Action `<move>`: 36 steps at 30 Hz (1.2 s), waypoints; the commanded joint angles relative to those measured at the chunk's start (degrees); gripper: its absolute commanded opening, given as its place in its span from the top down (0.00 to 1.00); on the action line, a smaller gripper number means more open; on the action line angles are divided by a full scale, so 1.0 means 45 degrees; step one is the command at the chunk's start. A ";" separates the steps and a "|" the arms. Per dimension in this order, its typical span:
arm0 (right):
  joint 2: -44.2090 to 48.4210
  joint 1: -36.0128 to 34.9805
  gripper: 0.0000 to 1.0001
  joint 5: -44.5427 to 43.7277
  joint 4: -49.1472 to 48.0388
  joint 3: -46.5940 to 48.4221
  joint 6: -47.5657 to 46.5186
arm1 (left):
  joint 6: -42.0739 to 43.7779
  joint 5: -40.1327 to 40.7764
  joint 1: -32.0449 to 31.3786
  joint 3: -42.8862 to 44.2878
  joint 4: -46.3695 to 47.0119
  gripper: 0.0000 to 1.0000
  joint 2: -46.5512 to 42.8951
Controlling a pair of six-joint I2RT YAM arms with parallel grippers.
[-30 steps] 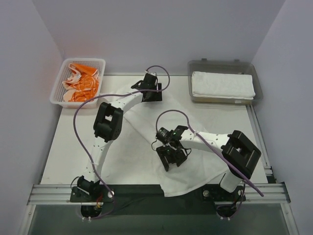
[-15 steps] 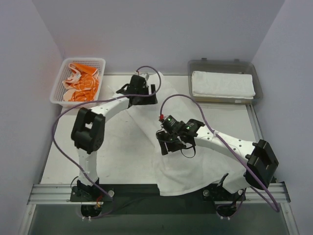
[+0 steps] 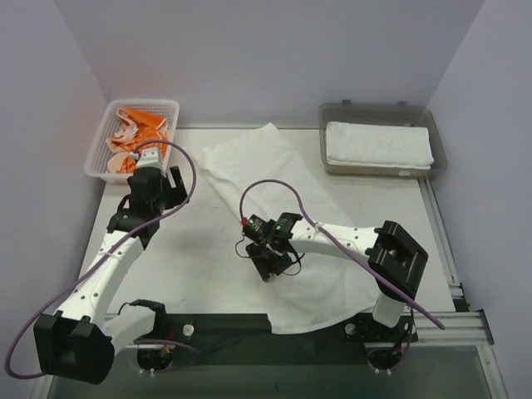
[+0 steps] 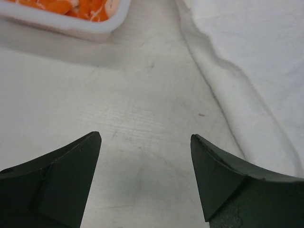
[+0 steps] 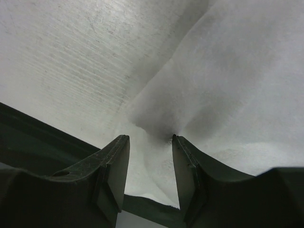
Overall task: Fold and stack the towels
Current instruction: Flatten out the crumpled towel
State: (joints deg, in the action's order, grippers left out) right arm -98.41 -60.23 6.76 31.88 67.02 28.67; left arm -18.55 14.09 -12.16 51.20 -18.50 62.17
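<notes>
A large white towel point(image 3: 278, 179) lies spread diagonally across the table, its near corner hanging over the front edge. My right gripper point(image 3: 268, 264) is down on the towel's left edge. In the right wrist view its jaws point(image 5: 149, 137) stand part open over the towel, with nothing pinched between them. My left gripper point(image 3: 158, 184) hovers open and empty over bare table left of the towel point(image 4: 256, 57), near the basket; the left wrist view shows its fingers wide apart point(image 4: 145, 137). Orange-and-white towels point(image 3: 137, 141) lie crumpled in the basket. A folded white towel point(image 3: 378, 143) rests in the tray.
The white mesh basket point(image 3: 96, 158) stands at the back left, its corner point(image 4: 95, 31) just ahead of my left gripper. The grey tray point(image 3: 378, 110) sits at the back right. A metal rail point(image 3: 100, 320) runs along the table's front edge. Purple cables loop over both arms.
My left gripper let go of the towel's far corner and swung left toward the basket. My right gripper slid to the towel's left edge and narrowed its jaws.
</notes>
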 commanded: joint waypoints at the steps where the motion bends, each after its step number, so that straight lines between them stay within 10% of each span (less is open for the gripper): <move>1: -0.0746 -0.0248 0.59 0.0564 0.0611 0.0515 0.0017 | 0.0606 0.1166 0.0202 -0.1546 0.0220 0.13 -0.1684; 15: -0.5199 -0.1596 0.78 0.4667 0.0826 0.5589 -0.0902 | 0.0508 0.2396 0.0691 -0.1807 0.0069 0.14 -0.2487; 20: -0.5633 -0.1500 0.60 0.3539 0.0826 0.8228 -0.0628 | 0.0430 0.2515 0.0730 -0.1672 -0.0009 0.13 -0.2683; 23: -0.4292 -0.1090 0.45 0.2504 0.0846 0.7494 -0.0666 | 0.0176 0.2183 0.0730 -0.1008 -0.0633 0.13 -0.2820; 32: 0.1124 0.2480 0.43 -0.0428 0.0826 0.1537 -0.1583 | -0.1638 -0.2034 0.0205 -0.0343 -0.1631 0.14 -0.2606; 36: 0.1342 0.4611 0.44 -0.0410 0.0514 0.0263 -0.2170 | -0.2283 -0.1784 -0.2463 -0.0206 -0.1280 0.14 -0.1244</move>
State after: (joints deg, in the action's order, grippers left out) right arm -91.44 -43.27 8.34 32.75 71.48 21.78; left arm -25.10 9.80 -16.34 47.97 -24.47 52.51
